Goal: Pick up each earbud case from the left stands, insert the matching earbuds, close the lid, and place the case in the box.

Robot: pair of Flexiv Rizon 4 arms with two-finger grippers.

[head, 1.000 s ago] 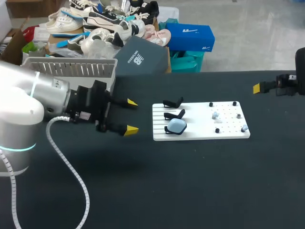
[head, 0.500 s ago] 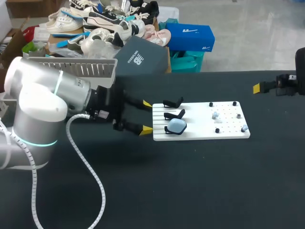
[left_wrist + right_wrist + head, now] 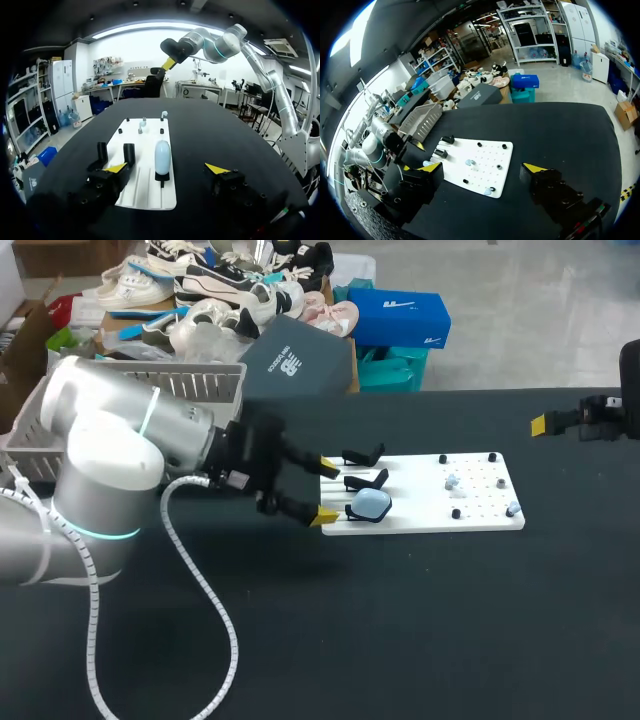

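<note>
Here, one blue case (image 3: 372,503), three black stands (image 3: 364,456)

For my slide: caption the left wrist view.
Open left gripper faces the pale blue earbud case on the white board.

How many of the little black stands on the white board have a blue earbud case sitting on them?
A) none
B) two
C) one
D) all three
C: only the light blue earbud case sits on a stand, the one at the near end of the row, while the middle stand and the far stand hold nothing.
</note>
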